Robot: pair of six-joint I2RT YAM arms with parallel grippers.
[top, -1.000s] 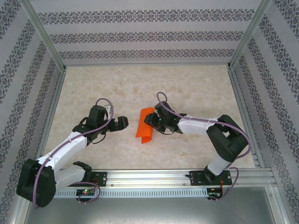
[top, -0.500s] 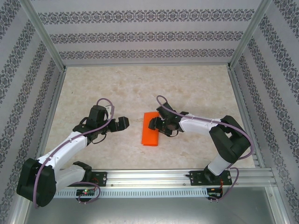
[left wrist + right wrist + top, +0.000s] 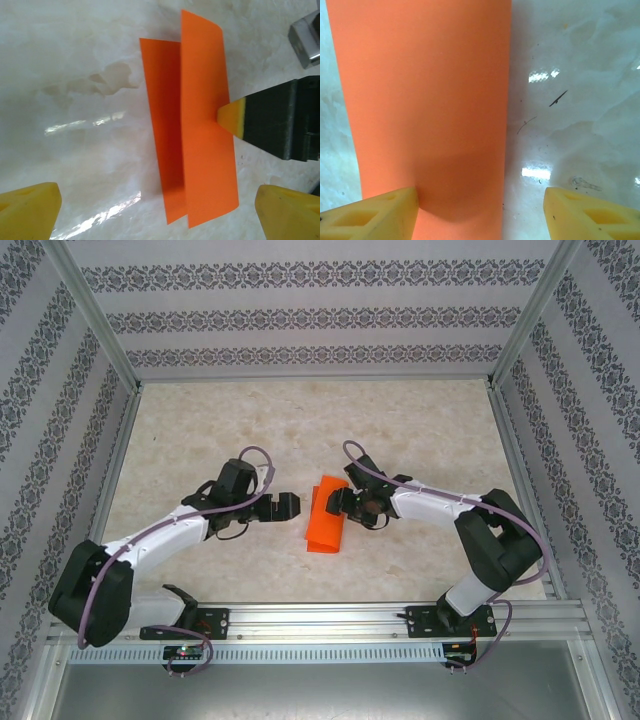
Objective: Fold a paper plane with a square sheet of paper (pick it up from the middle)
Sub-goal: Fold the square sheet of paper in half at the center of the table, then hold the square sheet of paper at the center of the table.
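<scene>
A pale, marble-patterned tabletop (image 3: 300, 420) is being shown, and bright glints are being thrown back from its glossy surface. One orange sheet of paper (image 3: 327, 518) is being carried by it around the middle, somewhat closer to the near edge than to the far one. The sheet is being kept folded into a long narrow strip running roughly from near edge to far edge, its upper layer being offset over the lower. A faint brownish stain (image 3: 107, 80) and a few dark specks (image 3: 559, 98) are being seen on the bare surface beside it. A metal rail (image 3: 330, 618) is being carried along the near edge.
</scene>
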